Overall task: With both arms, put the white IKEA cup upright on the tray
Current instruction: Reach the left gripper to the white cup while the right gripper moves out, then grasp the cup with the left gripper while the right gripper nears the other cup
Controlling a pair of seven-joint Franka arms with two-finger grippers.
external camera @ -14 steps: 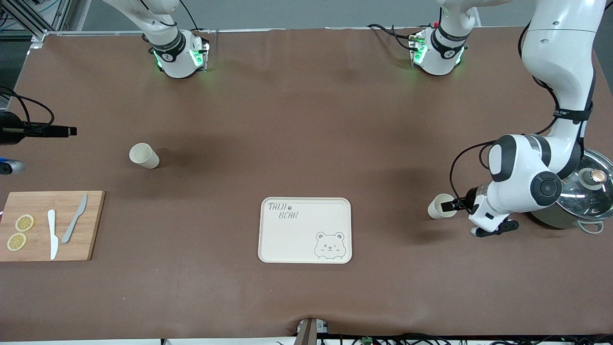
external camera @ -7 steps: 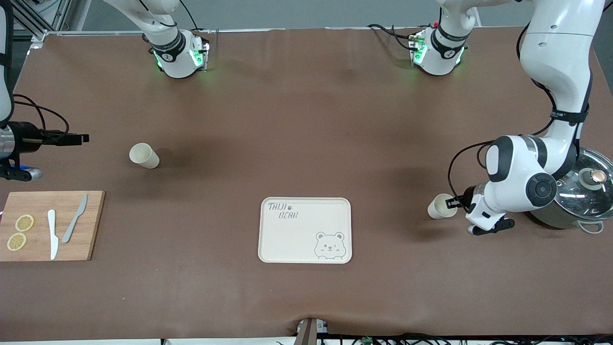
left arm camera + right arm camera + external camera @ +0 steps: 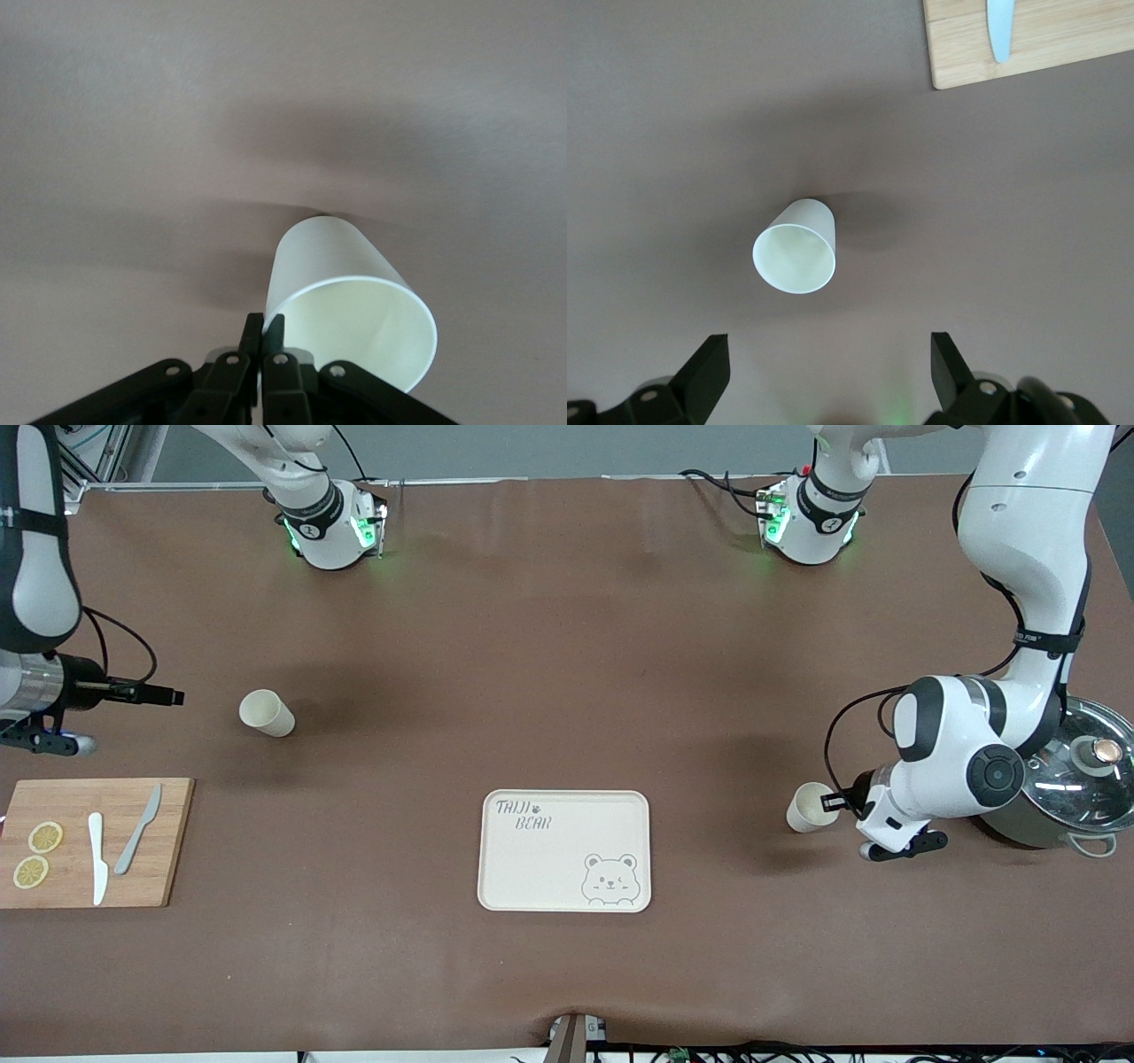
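Over by the left arm's end of the bench, the left gripper (image 3: 831, 802) has its jaws pinched shut on the rim of a white cup (image 3: 808, 807), one finger inside the mouth and one outside, as the left wrist view shows (image 3: 350, 314). That cup stands upright, plain, smooth and tapered, its pale cream inside facing the gripper. It sits beside the lidded steel pot (image 3: 1076, 779), between pot and tray (image 3: 564, 851). The tray lies flat near the bench's front edge, cream with grey lettering and a bear face.

A second white cup (image 3: 266, 713) stands upright toward the right arm's end. The right gripper (image 3: 168, 696) hovers beside it, jaws spread wide, above the bare table behind the wooden cutting board (image 3: 93, 842).
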